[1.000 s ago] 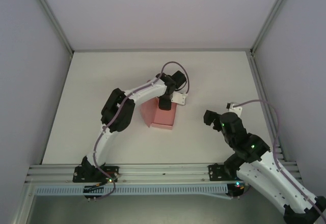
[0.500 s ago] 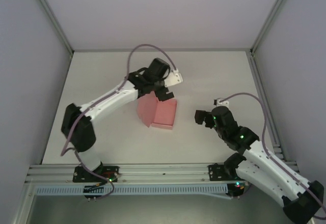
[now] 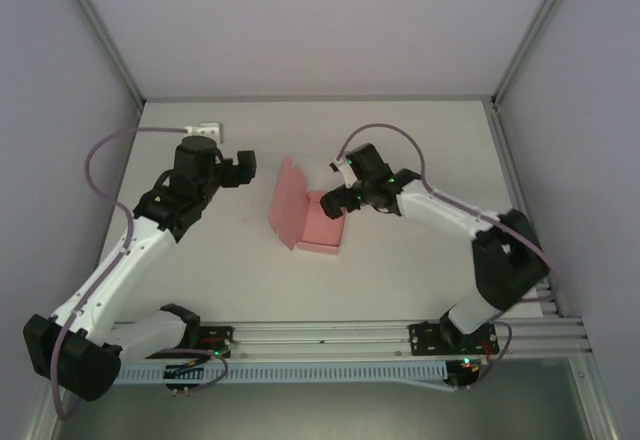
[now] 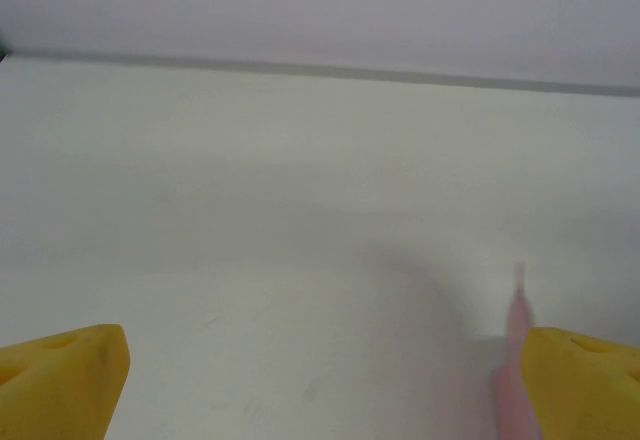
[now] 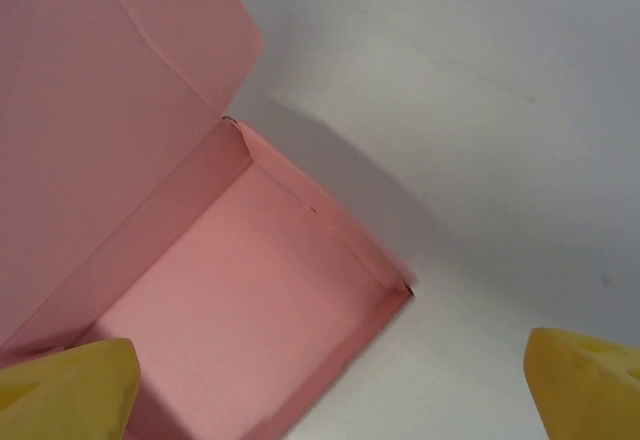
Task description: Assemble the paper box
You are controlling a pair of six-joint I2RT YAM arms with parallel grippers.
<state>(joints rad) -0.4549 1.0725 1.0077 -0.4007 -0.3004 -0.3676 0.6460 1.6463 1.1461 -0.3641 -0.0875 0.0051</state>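
The paper box is a pink card tray lying in the middle of the table, its lid standing up along the left side. My left gripper is open to the left of the lid, apart from it. In the left wrist view its yellow fingertips frame bare table, and a pink sliver of the box shows at the right. My right gripper is open over the box's far right corner. Between its yellow fingertips, the right wrist view looks into the open tray.
The white table has free room all round the box. Grey walls with metal posts close the back and sides. An aluminium rail with both arm bases runs along the near edge. The left arm's cable loops out to the left.
My left arm has drawn away from the box to the left, its gripper open. My right arm has swung in from the right and now reaches the box's far right corner.
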